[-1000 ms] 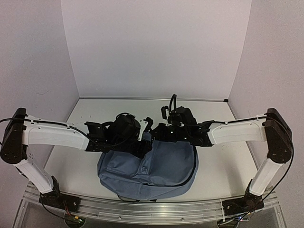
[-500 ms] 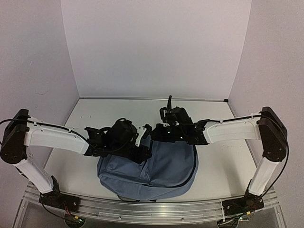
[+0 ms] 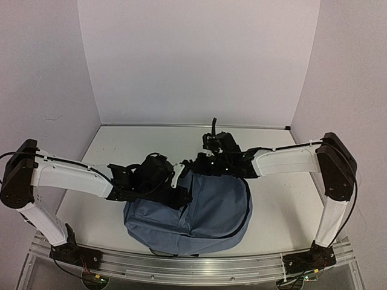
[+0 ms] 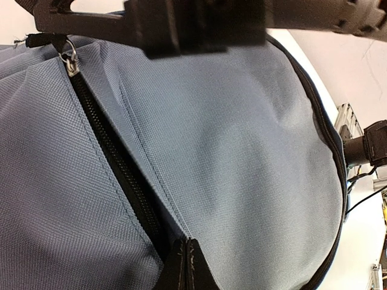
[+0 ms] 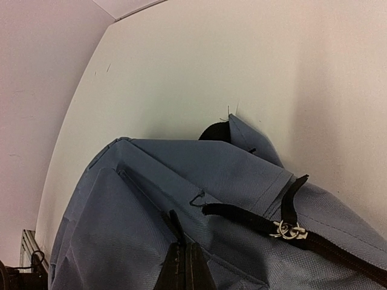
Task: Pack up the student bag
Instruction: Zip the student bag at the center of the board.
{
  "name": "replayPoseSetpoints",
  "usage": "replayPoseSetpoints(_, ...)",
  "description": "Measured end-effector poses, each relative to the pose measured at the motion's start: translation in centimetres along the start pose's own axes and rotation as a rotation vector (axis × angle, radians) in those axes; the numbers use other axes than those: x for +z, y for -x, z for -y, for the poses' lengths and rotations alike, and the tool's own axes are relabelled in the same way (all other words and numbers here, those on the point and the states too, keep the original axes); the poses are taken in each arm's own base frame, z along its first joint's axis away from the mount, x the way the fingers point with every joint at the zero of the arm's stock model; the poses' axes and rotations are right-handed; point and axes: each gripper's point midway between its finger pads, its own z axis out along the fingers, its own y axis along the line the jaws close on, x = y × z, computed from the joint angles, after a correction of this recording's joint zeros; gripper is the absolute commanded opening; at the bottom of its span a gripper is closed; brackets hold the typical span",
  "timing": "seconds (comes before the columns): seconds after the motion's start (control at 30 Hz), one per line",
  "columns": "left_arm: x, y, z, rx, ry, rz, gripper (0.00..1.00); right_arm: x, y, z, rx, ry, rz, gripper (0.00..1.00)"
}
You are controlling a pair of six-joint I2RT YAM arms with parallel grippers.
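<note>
student bag point(image 3: 199, 211): dusty-blue, lying on the white tabletop point(image 3: 121, 151), middle of the scene, close to the near edge, between both arms
zip point(image 4: 115, 163): black, crossing the bag's fabric, metal puller point(image 4: 71, 62) at its end
left pincer point(image 4: 185, 269): closed tight, tips touching the bag's fabric just beside the zip; whether a fold is caught I cannot tell
right pincer point(image 5: 184, 266): closed tight, tips against the fabric at the bag's far end, near a black strap point(image 5: 242, 216) with a metal ring point(image 5: 289, 229)
</note>
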Motion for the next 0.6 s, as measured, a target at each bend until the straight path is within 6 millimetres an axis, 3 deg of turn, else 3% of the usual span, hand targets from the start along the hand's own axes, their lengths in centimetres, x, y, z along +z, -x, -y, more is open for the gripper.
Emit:
replayPoseSetpoints(0.37, 0.0, 0.3, -0.4, -0.005, 0.024, 0.018, 0.0, 2.6, -0.5, 2.0, 0.021, -0.012, -0.058, 0.0)
replayPoseSetpoints(0.6, -0.1, 0.4, -0.5, -0.015, 0.031, 0.022, 0.0, 2.9, -0.6, 2.2, 0.027, 0.0, -0.074, 0.0)
